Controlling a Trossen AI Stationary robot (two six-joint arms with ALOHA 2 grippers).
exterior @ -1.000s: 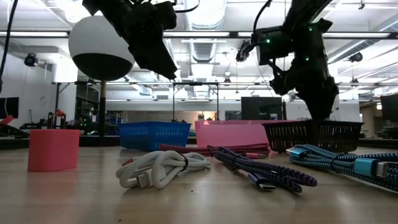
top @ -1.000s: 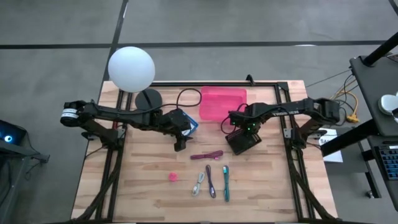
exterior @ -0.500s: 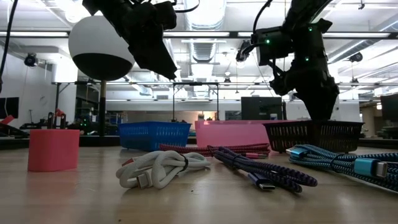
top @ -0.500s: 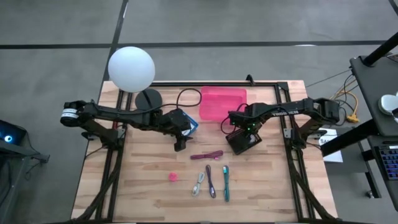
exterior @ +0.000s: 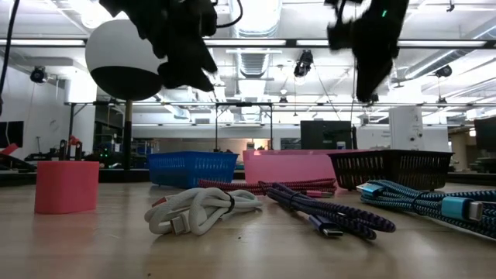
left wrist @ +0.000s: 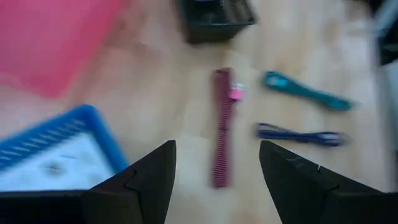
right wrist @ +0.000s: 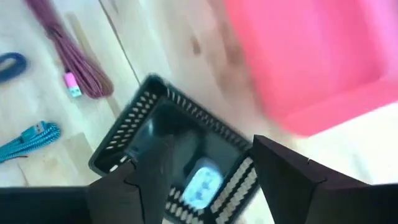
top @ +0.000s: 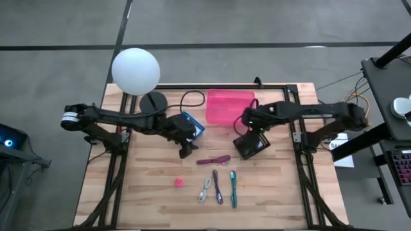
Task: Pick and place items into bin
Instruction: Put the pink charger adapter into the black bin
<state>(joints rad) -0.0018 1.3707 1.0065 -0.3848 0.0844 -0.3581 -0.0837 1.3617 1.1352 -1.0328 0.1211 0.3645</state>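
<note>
Cables lie coiled on the wood: a maroon one (top: 213, 160), a white one (top: 205, 190), a purple one (top: 218, 186) and a teal one (top: 233, 188). A small pink piece (top: 178, 182) stands to their left. My left gripper (top: 186, 152) hangs open above the table just left of the maroon cable (left wrist: 222, 127), which shows between its fingers. My right gripper (top: 249, 128) is open and raised over the black basket (top: 252, 146). A white and blue item (right wrist: 202, 180) lies inside that basket.
A pink bin (top: 229, 106) sits at the far edge and a blue basket (top: 192, 125) lies beside my left gripper. The white globe lamp (top: 135, 70) stands on its black base at the far left corner. Bare wood shows along the near edge.
My right gripper has risen from just over the black basket to well above it and drifted slightly toward the far edge. My left gripper has lifted a little. The cables and the pink piece have stayed where they were.
</note>
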